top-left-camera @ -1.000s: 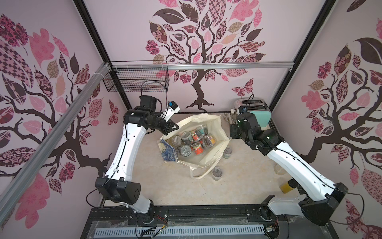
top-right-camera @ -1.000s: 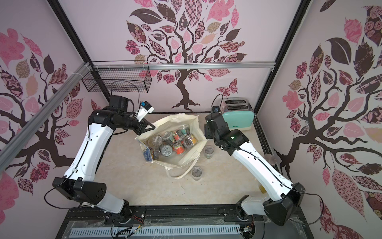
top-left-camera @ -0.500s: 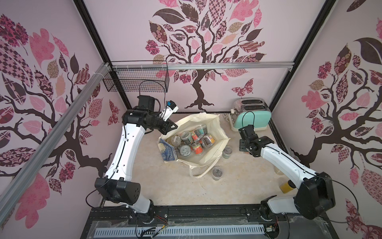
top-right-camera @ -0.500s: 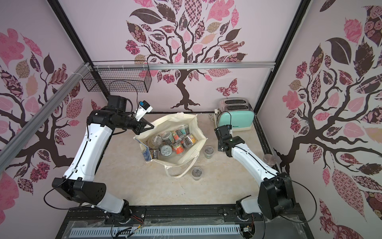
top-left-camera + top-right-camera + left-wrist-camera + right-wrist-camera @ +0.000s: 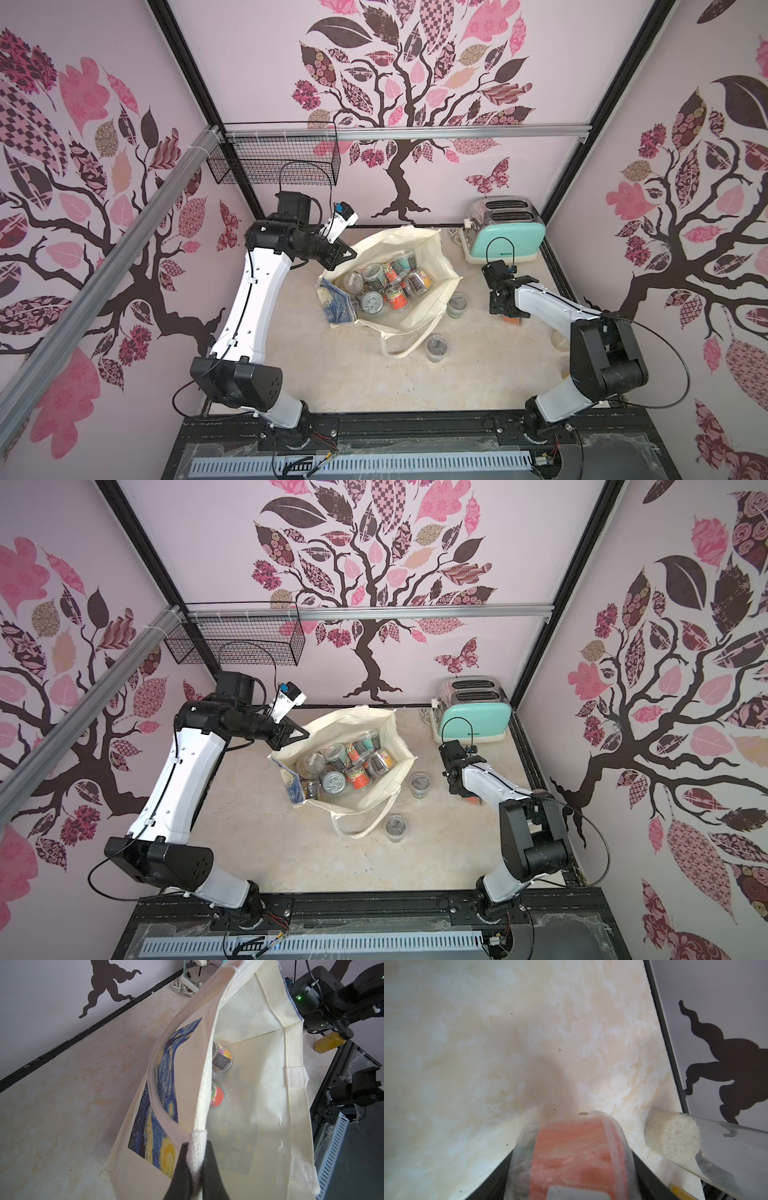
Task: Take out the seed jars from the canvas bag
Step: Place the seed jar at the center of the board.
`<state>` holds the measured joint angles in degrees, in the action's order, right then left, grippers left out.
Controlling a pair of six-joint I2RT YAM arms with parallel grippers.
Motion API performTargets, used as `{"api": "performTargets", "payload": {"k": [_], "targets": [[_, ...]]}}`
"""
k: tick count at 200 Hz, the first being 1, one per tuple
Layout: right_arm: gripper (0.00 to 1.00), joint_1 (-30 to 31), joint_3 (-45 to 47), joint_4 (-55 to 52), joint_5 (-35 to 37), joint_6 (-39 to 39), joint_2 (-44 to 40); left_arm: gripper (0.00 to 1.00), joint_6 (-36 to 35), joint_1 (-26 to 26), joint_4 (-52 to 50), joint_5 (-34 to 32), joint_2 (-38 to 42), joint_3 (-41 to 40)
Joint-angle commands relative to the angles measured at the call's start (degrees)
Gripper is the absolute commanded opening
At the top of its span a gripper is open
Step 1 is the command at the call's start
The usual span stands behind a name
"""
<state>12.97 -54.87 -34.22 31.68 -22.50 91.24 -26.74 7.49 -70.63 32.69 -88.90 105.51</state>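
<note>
We find the canvas bag (image 5: 382,245) standing open mid-table, toward the back wall, with its blue-and-yellow print showing on the left flank. The left gripper (image 5: 196,1144) is clenched on the bag's rim, right where a strap is sewn on. The cloth is pinched flat between the two dark fingers. In both top views that gripper (image 5: 301,732) sits at the bag's back-left corner.

Seed jars (image 5: 386,286): a heap lies in the bag's bottom, tipped every way, with red, orange and dark labels mixed. From the left wrist we see only two (image 5: 222,1059); the near cloth wall hides the rest.

Two jars are out on the table (image 5: 332,374). One (image 5: 457,304) is just beside the bag's right wall. Another (image 5: 435,347) is nearer the front, by the loose strap loop (image 5: 401,353).

The right gripper (image 5: 573,1153) grasps an orange jar (image 5: 577,1142), a finger on either side, low over the table to the right of the bag. From above, the right arm (image 5: 540,303) covers the grip and only a sliver of orange shows. We cannot tell whether the jar touches the tabletop.

Around it:
- A clear vessel of pale grain (image 5: 672,1138) lies just beside the held jar.
- A mint toaster (image 5: 505,232) stands at back right, with its plug and cord (image 5: 187,985) alongside.
- A yellow bottle (image 5: 329,1042) lies past the bag.
- A black wire basket (image 5: 274,164) hangs on the back-left rail.
</note>
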Motion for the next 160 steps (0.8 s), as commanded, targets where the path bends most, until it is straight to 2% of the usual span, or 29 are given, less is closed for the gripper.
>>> {"api": "performTargets", "payload": {"k": [1, 31, 50, 98, 125, 160], "targets": [[0.72, -0.31, 0.52, -0.89, 2.39, -0.43, 1.91, 0.0, 0.74, -0.4, 0.17, 2.49, 1.39, 0.8], [0.72, -0.32, 1.34, -0.81, 3.92, -0.05, 2.18, 0.0, 1.08, -0.38, 0.2, 2.6, 0.79, 1.18], [0.75, -0.32, 2.05, -0.37, 4.53, 0.31, 2.6, 0.0, 0.9, -0.38, 0.14, 2.73, 0.66, 1.28], [0.83, -0.32, -1.12, -2.77, -0.43, -1.17, 3.11, 0.0, 0.59, -0.37, -0.03, 2.66, 0.48, 1.35], [0.82, -0.32, -2.43, -3.35, -4.05, -2.78, 1.11, 0.0, 0.72, -0.43, -0.17, 2.37, 0.56, 1.09], [0.75, -0.23, -4.17, -4.54, -3.07, -2.64, 1.93, 0.0, 0.59, -0.42, -0.04, 2.42, 0.51, 0.85]]}}
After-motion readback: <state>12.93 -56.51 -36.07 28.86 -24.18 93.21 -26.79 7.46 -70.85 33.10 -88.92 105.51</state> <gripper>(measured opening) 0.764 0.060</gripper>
